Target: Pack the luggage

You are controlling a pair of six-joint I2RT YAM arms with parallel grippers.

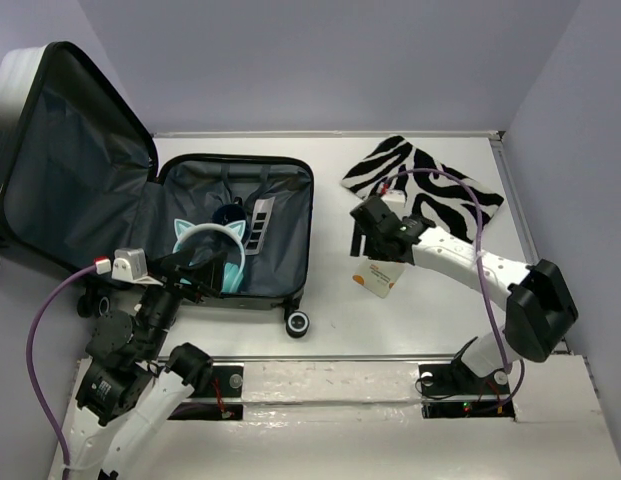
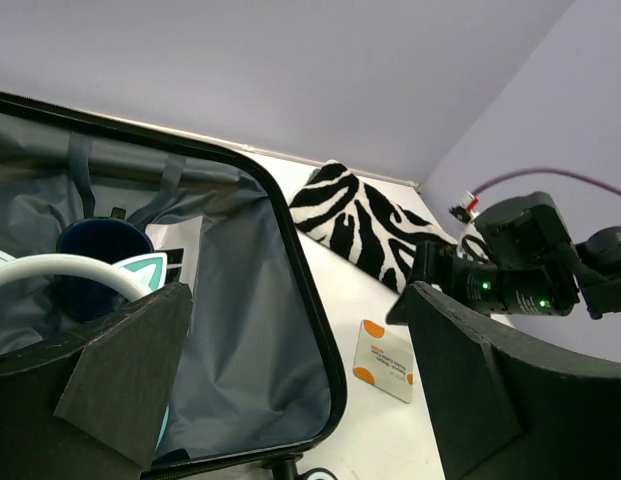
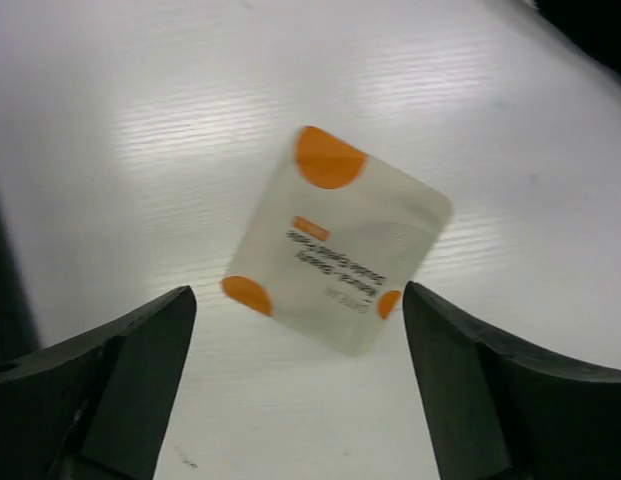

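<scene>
Our right hand hangs released above the thin, slick sachet mid-table; left hand likewise released. We judge the luggage stiff, light, rollable: grip its lid rim.

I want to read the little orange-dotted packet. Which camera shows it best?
Right wrist view: the packet is large, print showing though blurred. Top view: small, partly hidden by the right arm. Left wrist view: small, flat beside the luggage.
</scene>
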